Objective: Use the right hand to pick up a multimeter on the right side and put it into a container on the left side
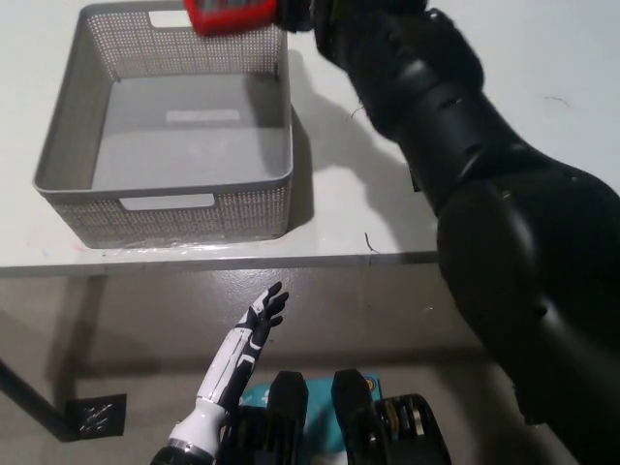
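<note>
Multimeter [231, 15] gripped by right hand [295, 12], above container [165, 199]

One head camera only, looking steeply down across the white table [329, 208]; the black right arm [484, 194] looms close, probably hiding much of the right side.

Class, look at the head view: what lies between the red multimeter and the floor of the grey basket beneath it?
Nothing. In the head view the multimeter, held by the right hand, hangs over the basket's far rim; the basket floor below is bare.
</note>
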